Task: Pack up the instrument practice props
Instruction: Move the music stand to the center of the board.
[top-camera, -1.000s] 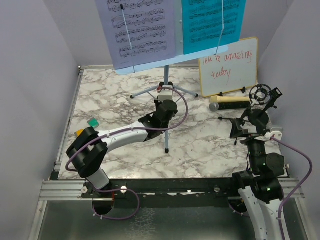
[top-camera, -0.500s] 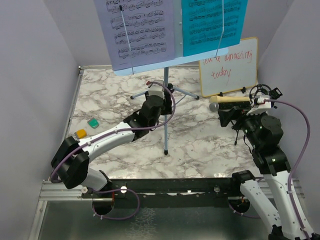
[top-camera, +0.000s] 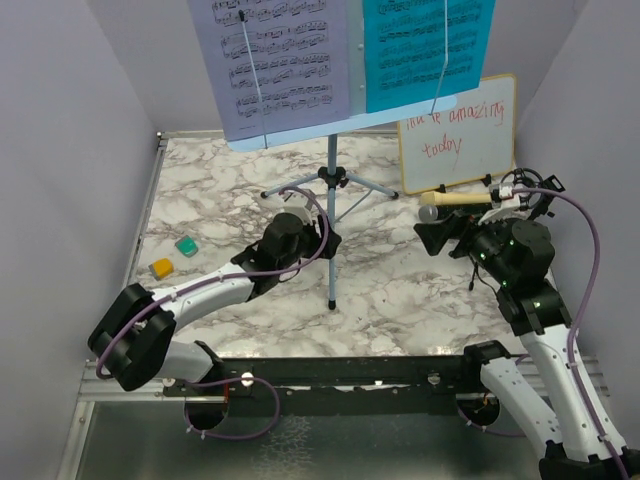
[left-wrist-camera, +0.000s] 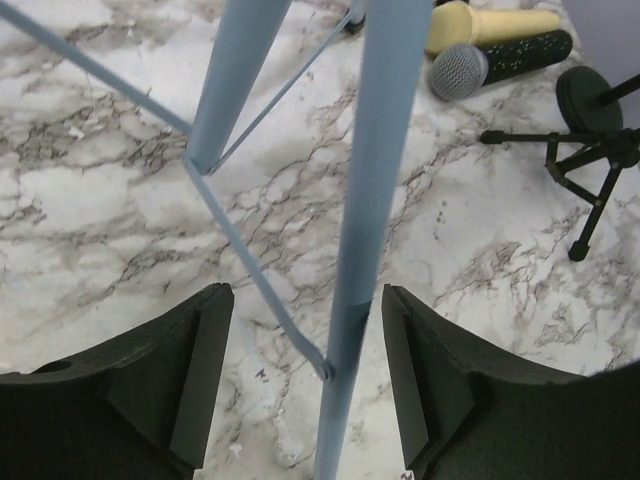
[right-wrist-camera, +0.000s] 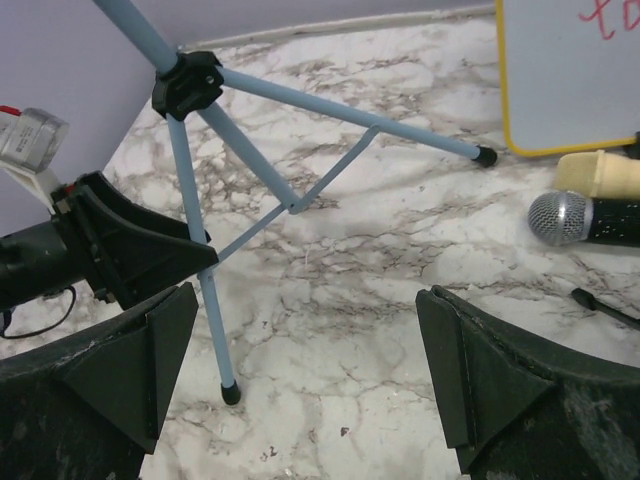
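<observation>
The light-blue music rack (top-camera: 331, 190) stands at the back centre on tripod legs, holding a printed music sheet (top-camera: 275, 60) and a cyan sheet (top-camera: 425, 45). My left gripper (top-camera: 318, 240) is open astride the front leg (left-wrist-camera: 370, 200), with a gap on both sides between the leg and its fingers (left-wrist-camera: 200, 370). My right gripper (top-camera: 435, 232) hangs wide open above bare marble, holding nothing. A cream handheld microphone (top-camera: 462, 198) lies beside a black-handled one with a silver grille (right-wrist-camera: 560, 215). The black studio microphone (top-camera: 522, 188) is mostly hidden behind my right arm; its small tripod (left-wrist-camera: 590, 170) shows.
A wood-framed whiteboard (top-camera: 460, 135) with red writing leans at the back right. A green block (top-camera: 186, 245) and an orange block (top-camera: 161, 268) lie at the left. A black round base (left-wrist-camera: 590, 95) sits by the microphones. Grey walls close in on three sides.
My left gripper has opened and drawn back to the left and down the stand's front leg. My right arm has swung in toward the table's middle.
</observation>
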